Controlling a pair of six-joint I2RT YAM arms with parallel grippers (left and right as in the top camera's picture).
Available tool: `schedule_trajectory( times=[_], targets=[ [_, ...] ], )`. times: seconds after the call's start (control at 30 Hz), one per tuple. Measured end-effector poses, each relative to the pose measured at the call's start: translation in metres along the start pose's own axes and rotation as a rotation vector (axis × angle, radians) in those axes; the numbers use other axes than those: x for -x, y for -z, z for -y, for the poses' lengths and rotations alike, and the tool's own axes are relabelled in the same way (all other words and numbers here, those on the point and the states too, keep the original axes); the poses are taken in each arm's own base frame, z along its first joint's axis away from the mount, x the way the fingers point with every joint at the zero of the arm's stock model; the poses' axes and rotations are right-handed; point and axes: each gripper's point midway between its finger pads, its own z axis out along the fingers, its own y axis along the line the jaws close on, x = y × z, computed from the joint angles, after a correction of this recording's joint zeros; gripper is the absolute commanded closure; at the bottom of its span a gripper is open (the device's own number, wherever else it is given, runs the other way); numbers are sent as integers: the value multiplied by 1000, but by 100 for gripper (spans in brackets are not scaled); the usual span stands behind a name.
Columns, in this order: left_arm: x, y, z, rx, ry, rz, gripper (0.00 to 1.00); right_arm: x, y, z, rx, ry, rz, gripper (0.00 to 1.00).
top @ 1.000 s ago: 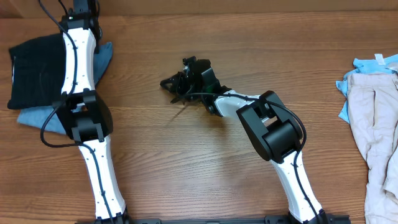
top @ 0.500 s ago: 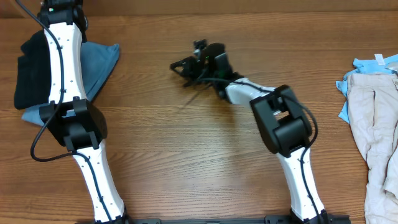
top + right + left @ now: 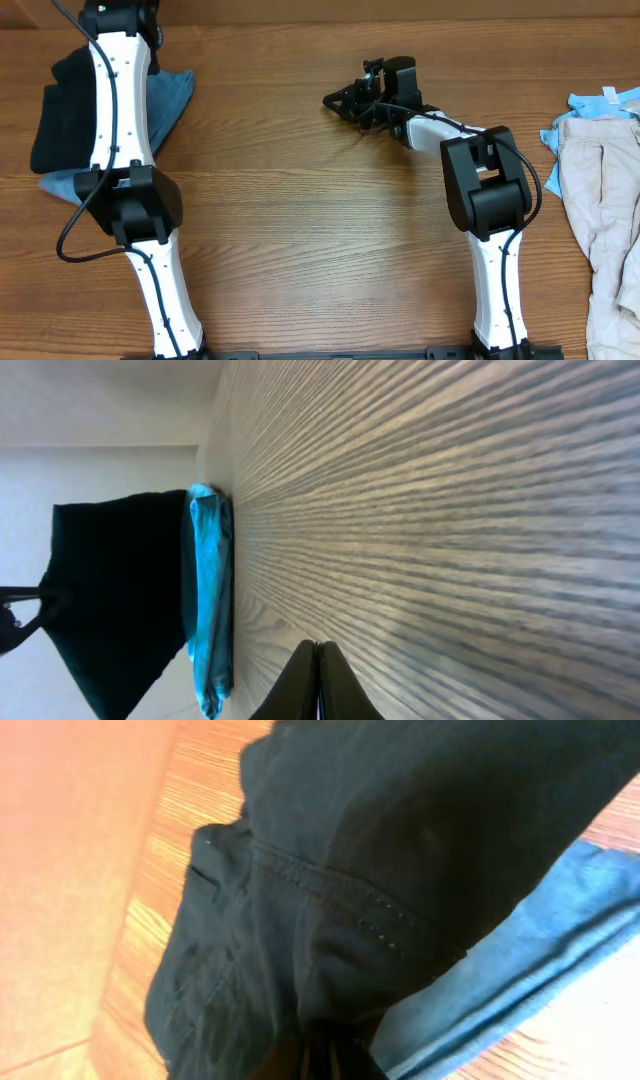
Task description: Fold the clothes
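Observation:
A black garment [image 3: 58,115] hangs from my left gripper over a blue garment [image 3: 172,95] at the table's far left. In the left wrist view the black garment [image 3: 380,870] fills the frame and bunches into my left gripper [image 3: 330,1060], which is shut on it, with the blue garment [image 3: 520,960] beneath. My right gripper [image 3: 338,101] is shut and empty just above bare table at the middle back. In the right wrist view its fingertips [image 3: 318,682] touch each other, and the black garment [image 3: 110,600] and the blue garment [image 3: 205,600] show far off.
A pile of beige clothes [image 3: 605,210] lies at the right edge, with a light blue garment [image 3: 590,102] under its top. Both white arms rise from the front edge. The left arm [image 3: 118,110] is raised at the far left, holding the black garment up over the blue one.
My right gripper has swung right and farther back, staying shut. My left arm has shifted at the far left, and the black garment has drawn in narrower under it.

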Motion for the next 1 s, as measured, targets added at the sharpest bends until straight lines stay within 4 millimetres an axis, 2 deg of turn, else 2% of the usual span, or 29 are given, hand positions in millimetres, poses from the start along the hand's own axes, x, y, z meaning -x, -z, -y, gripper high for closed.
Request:
schedule_trajectory(
  times=[0.07,0.13,0.17,0.2,0.23,0.27,0.3,0.33,0.43,0.5,0.53,0.6,0.67,0.77,0.83,0.9,0.97,1.0],
  targets=[
    [-17,-12,16,-49,-30,-58,96,-1,-1,0,-1,-1,-3,96],
    [-43,-34,36,-87,-73,-137,96,-2,-1,1,-5,-6,-4,96],
    [-54,-43,44,-99,-89,-167,92,-2,-1,2,-8,-3,-6,96],
    [-69,-52,53,-119,-112,-210,65,-2,-1,3,-11,-1,-7,96],
    [-83,-58,59,-136,-134,-249,21,-2,0,3,-13,3,-5,96],
    [-91,-61,62,-147,-151,-272,4,-2,-1,3,-14,5,-6,96],
    [-99,-60,67,-173,-160,-299,1,-2,-1,3,-14,6,-6,92],
    [-103,-59,73,-215,-169,-315,2,-2,-1,4,-16,11,-4,86],
    [-110,-42,89,-346,-215,-355,3,-4,0,10,-40,4,-13,79],
    [-92,-17,84,-411,-188,-329,5,-5,2,15,-52,-6,-17,55],
    [-78,-1,75,-432,-145,-300,17,-4,5,18,-59,-18,-22,30],
    [-56,22,50,-487,-31,-258,37,2,11,13,-32,-15,-30,1],
    [-52,28,18,-546,78,-271,39,11,21,4,1,-3,-33,0],
    [-70,15,-18,-564,184,-370,36,39,54,21,-5,-49,5,0],
    [-72,11,-26,-538,190,-377,36,68,92,43,-15,-101,67,0],
    [-71,14,-25,-525,178,-368,36,94,134,67,-29,-165,132,0],
    [-67,26,-31,-514,180,-335,33,110,168,85,-39,-217,181,0],
    [-64,39,-38,-510,187,-303,32,116,182,93,-45,-237,203,0]
  ],
)
